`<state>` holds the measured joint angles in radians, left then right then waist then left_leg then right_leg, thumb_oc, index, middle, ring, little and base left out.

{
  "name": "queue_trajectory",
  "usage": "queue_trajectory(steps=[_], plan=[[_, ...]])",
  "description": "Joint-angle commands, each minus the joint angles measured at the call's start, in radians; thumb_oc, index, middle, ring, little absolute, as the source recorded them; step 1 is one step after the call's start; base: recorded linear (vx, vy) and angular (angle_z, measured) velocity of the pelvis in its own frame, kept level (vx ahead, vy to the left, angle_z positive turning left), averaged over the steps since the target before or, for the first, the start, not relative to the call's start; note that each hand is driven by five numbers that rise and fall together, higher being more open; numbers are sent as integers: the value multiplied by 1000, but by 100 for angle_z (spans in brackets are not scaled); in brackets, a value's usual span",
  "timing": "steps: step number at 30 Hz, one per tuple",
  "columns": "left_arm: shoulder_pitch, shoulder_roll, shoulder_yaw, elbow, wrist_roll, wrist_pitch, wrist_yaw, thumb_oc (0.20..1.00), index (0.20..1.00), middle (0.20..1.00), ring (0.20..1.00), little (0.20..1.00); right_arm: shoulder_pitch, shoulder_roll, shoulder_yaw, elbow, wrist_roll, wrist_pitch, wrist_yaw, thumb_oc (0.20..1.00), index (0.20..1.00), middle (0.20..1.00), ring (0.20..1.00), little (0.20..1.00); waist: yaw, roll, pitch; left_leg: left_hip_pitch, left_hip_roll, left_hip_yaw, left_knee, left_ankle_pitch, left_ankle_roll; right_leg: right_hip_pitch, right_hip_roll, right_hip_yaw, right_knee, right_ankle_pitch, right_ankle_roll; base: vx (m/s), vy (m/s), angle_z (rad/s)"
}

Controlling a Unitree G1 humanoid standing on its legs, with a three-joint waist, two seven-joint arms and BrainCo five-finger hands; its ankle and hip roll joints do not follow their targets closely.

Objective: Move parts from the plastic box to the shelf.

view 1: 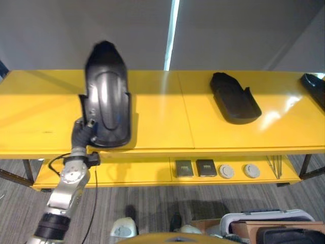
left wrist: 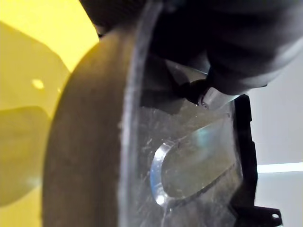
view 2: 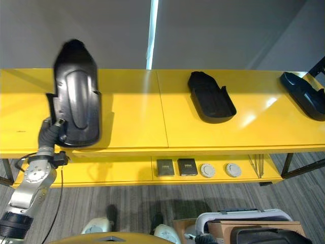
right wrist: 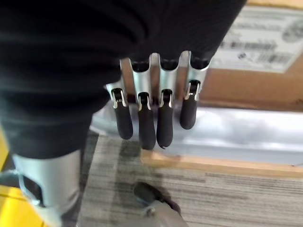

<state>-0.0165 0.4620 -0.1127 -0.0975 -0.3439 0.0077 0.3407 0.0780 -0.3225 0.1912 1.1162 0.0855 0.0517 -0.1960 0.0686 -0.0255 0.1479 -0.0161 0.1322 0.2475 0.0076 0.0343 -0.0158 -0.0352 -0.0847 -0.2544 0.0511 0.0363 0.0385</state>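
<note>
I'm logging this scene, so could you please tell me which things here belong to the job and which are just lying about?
Job: black part held by the left hand; yellow shelf; two black parts already on it.
Lying about: square pads and round discs on the lower shelf.

Glossy black plastic part above a smooth, shiny yellow shelf.

A plain grey wall, split by a bright vertical strip of light, is seen above grey striped carpet floor.
</note>
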Motion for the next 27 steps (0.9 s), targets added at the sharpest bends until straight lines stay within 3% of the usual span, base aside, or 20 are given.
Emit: queue_trajectory(steps=[1,7,11,19,27], plan=[[-169,53,10,14,106,20,69,200,200,200,200,200,16,-23,4,15,38,25,-15,1000,1000,1000,1000,1000,-35,13,-23,24,39,-8,-29,-4,-55,40,-57,10,-62,3,103,32,48,-12],[-256,133,-17,184,184,226,43,200,200,200,200,200,57,-16,32,-54,-55,58,10,1000,1000,1000,1000,1000,-89,33,-55,91,28,25,-87,-8,-56,64,-61,36,-91,9,122,53,55,-14],[-350,206,-58,340,192,305,69,200,200,200,200,200,66,-25,72,-90,-102,67,30,1000,1000,1000,1000,1000,-123,43,-69,107,23,46,-92,-17,-54,67,-66,55,-101,11,132,27,40,-17],[-506,242,-101,667,125,332,71,200,200,200,200,200,58,-52,117,-107,-129,88,51,1000,1000,1000,1000,1000,-164,56,-76,116,22,80,-87,-25,-52,66,-65,79,-110,10,134,2,5,-9],[-577,131,-95,856,27,343,91,200,200,200,200,200,34,-40,142,-68,-132,69,48,1000,1000,1000,1000,1000,-186,58,-83,120,26,99,-88,-30,-53,68,-59,95,-123,8,132,3,-11,-2]])
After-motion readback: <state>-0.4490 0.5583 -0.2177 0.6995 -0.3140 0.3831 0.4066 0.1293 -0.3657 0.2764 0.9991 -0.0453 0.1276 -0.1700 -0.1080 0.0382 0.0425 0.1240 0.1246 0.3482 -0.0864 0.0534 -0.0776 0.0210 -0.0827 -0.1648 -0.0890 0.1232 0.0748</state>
